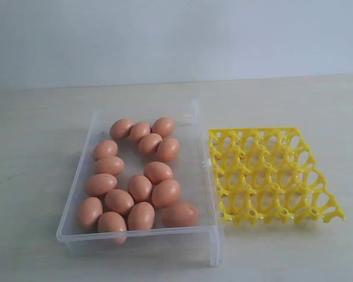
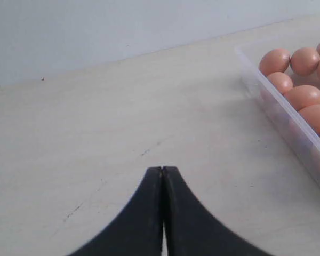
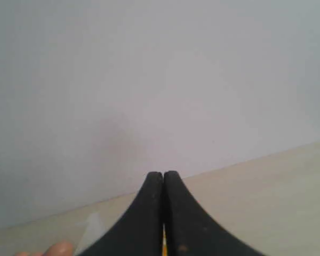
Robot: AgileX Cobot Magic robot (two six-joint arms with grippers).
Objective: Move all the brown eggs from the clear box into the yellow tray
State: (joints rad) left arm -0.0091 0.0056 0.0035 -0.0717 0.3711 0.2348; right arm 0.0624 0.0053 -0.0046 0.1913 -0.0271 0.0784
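Several brown eggs point(image 1: 140, 188) lie loose in the clear box point(image 1: 76, 200) at the centre of the exterior view. The yellow tray point(image 1: 270, 176) sits right beside the box, on its right, with all cups bare. Neither arm shows in the exterior view. My left gripper point(image 2: 162, 168) is shut with nothing in it, hovering over bare table beside the box wall point(image 2: 288, 125), where a few eggs point(image 2: 303, 97) show. My right gripper point(image 3: 163, 173) is shut and holds nothing, facing the pale wall; a sliver of yellow shows behind its fingers and part of an egg point(image 3: 57, 248) at the frame edge.
The pale wooden table point(image 1: 35, 153) runs around the box and tray to a white wall point(image 1: 176, 35) at the back. Faint scratches point(image 2: 149, 150) mark the table near the left gripper.
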